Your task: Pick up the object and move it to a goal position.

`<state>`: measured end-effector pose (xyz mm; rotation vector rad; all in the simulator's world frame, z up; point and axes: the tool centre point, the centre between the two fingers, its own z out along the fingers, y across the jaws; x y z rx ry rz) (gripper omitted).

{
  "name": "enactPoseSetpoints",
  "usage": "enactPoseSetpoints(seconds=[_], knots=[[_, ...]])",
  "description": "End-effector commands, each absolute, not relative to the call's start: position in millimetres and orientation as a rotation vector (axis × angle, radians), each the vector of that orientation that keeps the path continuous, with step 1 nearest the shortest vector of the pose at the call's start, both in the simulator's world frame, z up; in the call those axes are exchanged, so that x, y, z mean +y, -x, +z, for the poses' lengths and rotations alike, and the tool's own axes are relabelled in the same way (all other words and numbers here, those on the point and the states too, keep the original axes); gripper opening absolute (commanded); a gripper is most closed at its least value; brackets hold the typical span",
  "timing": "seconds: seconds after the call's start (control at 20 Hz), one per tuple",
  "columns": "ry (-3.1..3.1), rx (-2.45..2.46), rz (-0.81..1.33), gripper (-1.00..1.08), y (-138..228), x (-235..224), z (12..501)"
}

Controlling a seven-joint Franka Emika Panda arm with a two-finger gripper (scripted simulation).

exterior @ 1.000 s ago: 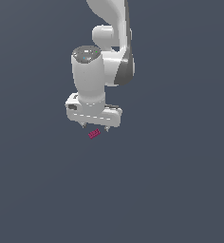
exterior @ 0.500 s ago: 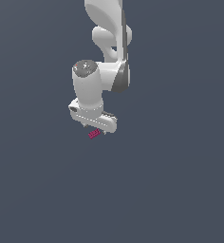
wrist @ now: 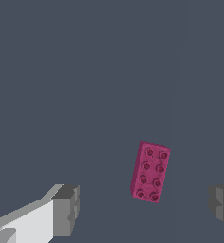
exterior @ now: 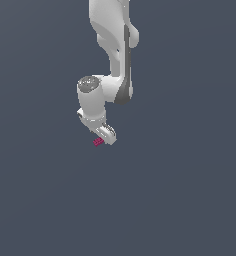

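Gripper (wrist: 142, 204) with fingers (wrist: 66, 209) spread wide, touching nothing. The block (wrist: 151, 172) lies studs-up on the desk (wrist: 85, 71), between the fingertips but nearer one, just beside the gripper (exterior: 106, 136) in the exterior view.

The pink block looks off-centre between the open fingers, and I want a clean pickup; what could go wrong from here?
1. In the wrist view the pink block sits nearer one finger than the other, so closing may shove it sideways first.
2. The block looks slightly skewed to the fingers, so it may twist when the pincer closes.
3. The pincer is tilted in the exterior view; the grip may be uneven.
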<state>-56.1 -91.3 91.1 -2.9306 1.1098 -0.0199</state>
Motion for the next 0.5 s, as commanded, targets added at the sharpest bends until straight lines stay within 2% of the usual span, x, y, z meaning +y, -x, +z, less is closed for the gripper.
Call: enactPoseSetpoints(seconds=[0.0, 0.45], knots=[[2.894, 1.205, -0.014, 1.00, 63.8, -94.4, 81.5], [2.820, 1.383, -0.001, 1.00, 79.8, -100.9, 63.3]])
